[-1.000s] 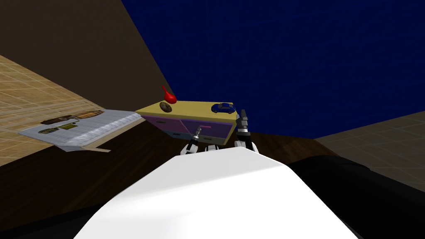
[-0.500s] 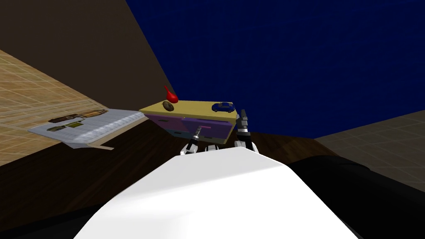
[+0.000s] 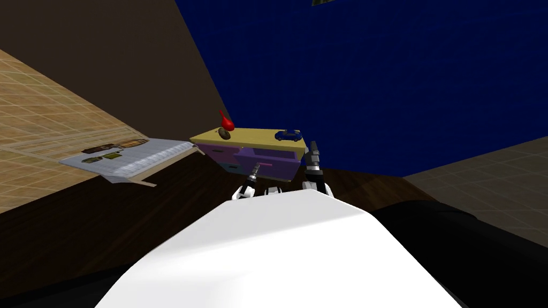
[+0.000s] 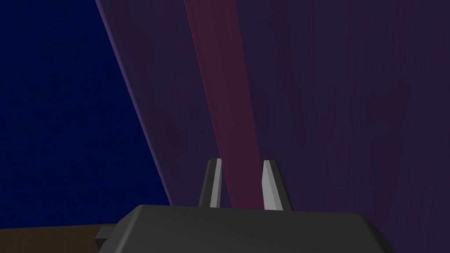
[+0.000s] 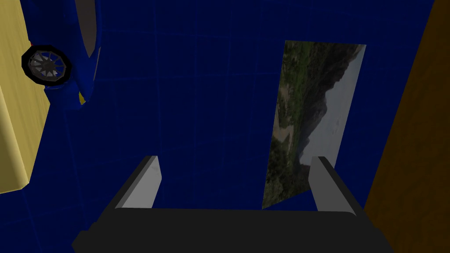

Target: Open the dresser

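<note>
The dresser [image 3: 251, 136] has a yellow top and purple fronts and stands against the blue wall. A pink bar handle [image 3: 263, 163] crosses its right-hand purple front, which appears to stand slightly forward of the left one. My left gripper [image 3: 256, 170] is at that handle. In the left wrist view the handle [image 4: 224, 110] runs between the two fingers of the left gripper [image 4: 241, 182], which press its sides. My right gripper [image 3: 313, 151] is raised beside the dresser's right end, and in its wrist view the right gripper [image 5: 235, 180] stands open on nothing.
On the dresser top are a red vase [image 3: 226, 123], a brown round object [image 3: 223, 133] and a blue toy car [image 3: 288, 135], which is close to my right hand [image 5: 66, 52]. A bed with a grey cover stands to the left. Dark floor lies around me.
My left fingers have closed on the handle. The whole head view has shifted: the dresser and bed have slid rightward and look smaller while my grippers keep their place.
</note>
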Available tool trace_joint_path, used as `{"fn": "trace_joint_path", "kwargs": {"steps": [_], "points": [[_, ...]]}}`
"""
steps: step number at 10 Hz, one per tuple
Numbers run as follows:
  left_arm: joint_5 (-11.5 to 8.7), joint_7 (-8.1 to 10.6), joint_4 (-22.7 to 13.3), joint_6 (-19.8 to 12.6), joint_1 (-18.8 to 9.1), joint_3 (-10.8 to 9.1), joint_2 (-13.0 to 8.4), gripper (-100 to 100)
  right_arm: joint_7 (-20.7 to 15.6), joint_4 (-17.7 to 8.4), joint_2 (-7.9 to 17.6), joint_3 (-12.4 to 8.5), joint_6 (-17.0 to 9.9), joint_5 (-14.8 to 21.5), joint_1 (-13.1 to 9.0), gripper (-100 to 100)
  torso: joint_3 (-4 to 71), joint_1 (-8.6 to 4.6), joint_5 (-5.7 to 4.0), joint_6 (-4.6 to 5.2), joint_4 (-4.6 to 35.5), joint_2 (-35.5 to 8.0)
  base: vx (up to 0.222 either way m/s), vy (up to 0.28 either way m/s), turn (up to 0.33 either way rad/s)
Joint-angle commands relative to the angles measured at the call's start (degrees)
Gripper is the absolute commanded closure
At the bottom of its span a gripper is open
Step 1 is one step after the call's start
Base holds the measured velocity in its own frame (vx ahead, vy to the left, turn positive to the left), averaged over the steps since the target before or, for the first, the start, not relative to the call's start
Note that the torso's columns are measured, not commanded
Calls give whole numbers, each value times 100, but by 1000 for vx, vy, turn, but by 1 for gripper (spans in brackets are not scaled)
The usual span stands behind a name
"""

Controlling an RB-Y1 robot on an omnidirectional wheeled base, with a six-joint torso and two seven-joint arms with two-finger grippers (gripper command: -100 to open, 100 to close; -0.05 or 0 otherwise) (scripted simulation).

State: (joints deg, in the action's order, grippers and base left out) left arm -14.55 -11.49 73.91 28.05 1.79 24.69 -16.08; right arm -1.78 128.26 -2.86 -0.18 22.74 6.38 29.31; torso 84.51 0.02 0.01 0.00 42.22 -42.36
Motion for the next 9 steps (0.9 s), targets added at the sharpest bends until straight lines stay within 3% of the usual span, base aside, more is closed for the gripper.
{"fn": "trace_joint_path", "kwargs": {"steps": [1,2,3,9], "points": [[-18,-1,80,-19,88,70,-62,100,0,0,0,0,0,0,0,0,0,6,2,-2,1,2,-189,68,29],[-13,-3,95,-20,72,56,-43,100,0,0,0,0,0,0,0,0,3,9,1,-4,0,6,-95,29,1],[-62,1,275,-273,4,52,-79,-100,0,0,0,0,0,0,1,0,21,-6,-4,-1,4,38,-47,4,59],[-206,8,833,-1007,-252,7,-180,-100,0,0,0,0,0,0,2,0,3,0,-1,0,7,4,-29,-2,45]]}}
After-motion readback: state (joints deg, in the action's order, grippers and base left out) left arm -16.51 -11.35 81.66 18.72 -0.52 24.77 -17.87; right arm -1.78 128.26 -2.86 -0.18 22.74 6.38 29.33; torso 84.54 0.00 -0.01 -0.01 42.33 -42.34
